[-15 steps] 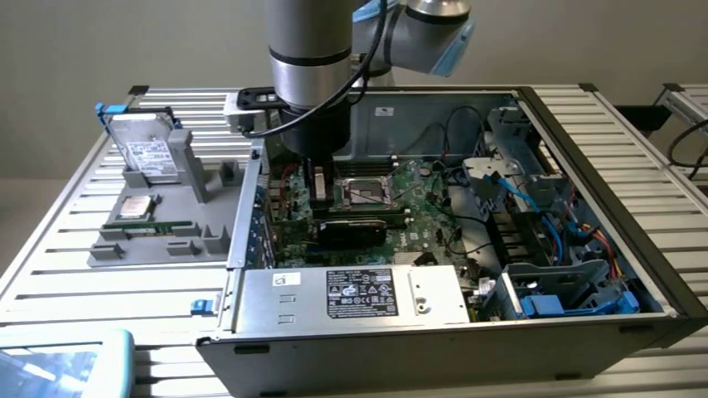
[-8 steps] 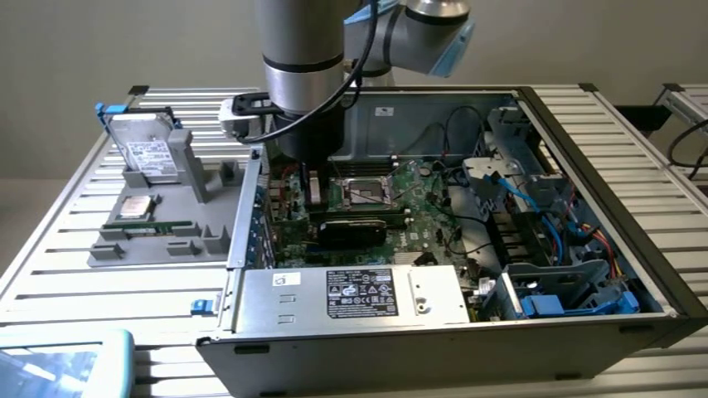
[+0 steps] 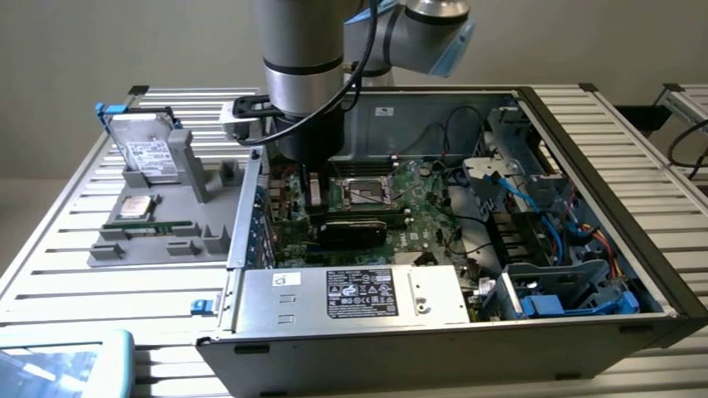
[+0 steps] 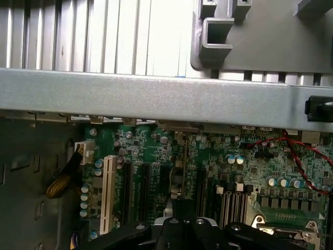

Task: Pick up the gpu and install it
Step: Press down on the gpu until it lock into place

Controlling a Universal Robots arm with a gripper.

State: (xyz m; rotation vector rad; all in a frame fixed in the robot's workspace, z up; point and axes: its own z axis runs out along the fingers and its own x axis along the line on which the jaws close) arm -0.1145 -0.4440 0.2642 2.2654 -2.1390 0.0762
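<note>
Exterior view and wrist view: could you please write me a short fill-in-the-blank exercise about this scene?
The gripper hangs over the green ___ inside the computer case. The upright hard drive stands in the grey holder at the exterior view's ___. The gpu has a ___ cooler. Missing words: motherboard; left; black.

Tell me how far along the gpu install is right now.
Done: the gpu is off the grey tray and inside the open case, standing on the motherboard. In hand: the shut gripper hangs over the expansion slots; it is not holding the card. Left: full seating cannot be told yet.
</note>
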